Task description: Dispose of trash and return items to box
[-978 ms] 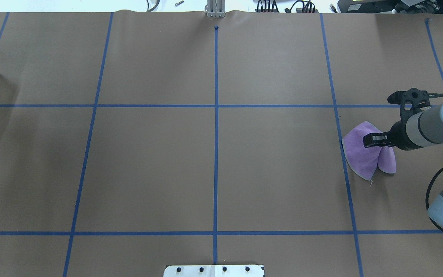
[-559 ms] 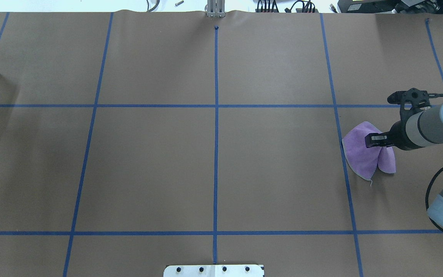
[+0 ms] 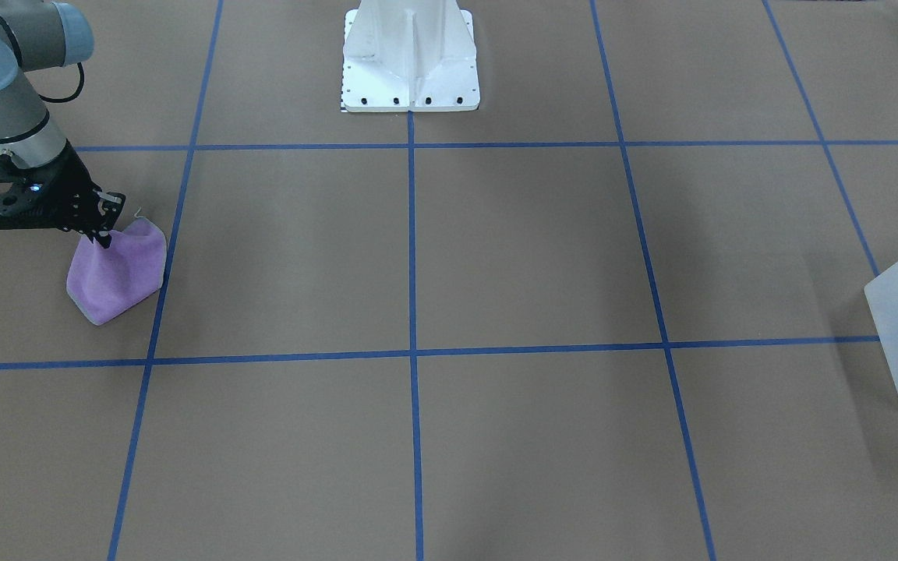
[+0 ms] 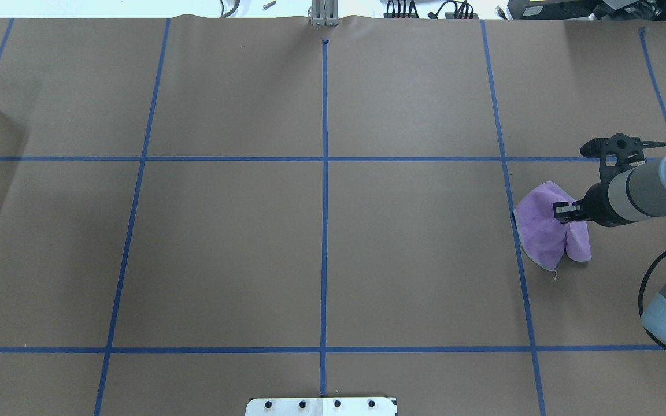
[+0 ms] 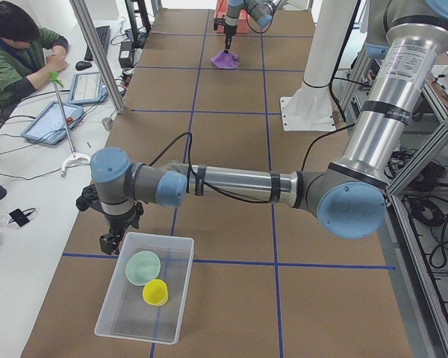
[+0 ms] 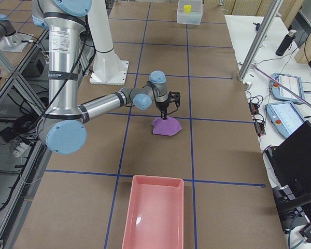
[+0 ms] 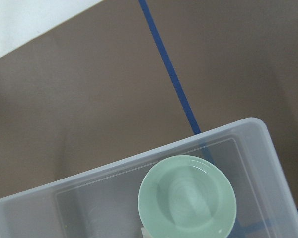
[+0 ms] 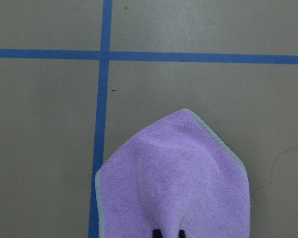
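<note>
The mint-green bowl [image 7: 187, 197] lies inside the frosted box [image 7: 139, 159], as the exterior left view also shows, bowl [image 5: 142, 267] in box [image 5: 108, 317]. My left gripper [image 5: 108, 242] hovers over the box's far end; it is open. My right gripper [image 4: 564, 211] is shut on a purple cloth [image 4: 541, 231], pinching its middle so that it tents up from the table. This shows in the front view too, gripper [image 3: 102, 234] and cloth [image 3: 118, 273]. In the right wrist view the cloth [image 8: 174, 173] rises to the fingertips [image 8: 158, 233].
A yellow cup [image 5: 155, 292] lies beside the bowl in the box. A pink tray [image 6: 155, 178] stands at the table's right end. The white pedestal base [image 3: 410, 54] stands at the robot's edge. Blue tape lines grid the brown table. An operator sits beside the table.
My right gripper has shut on the cloth, which has bunched and narrowed under it. The box has not moved.
</note>
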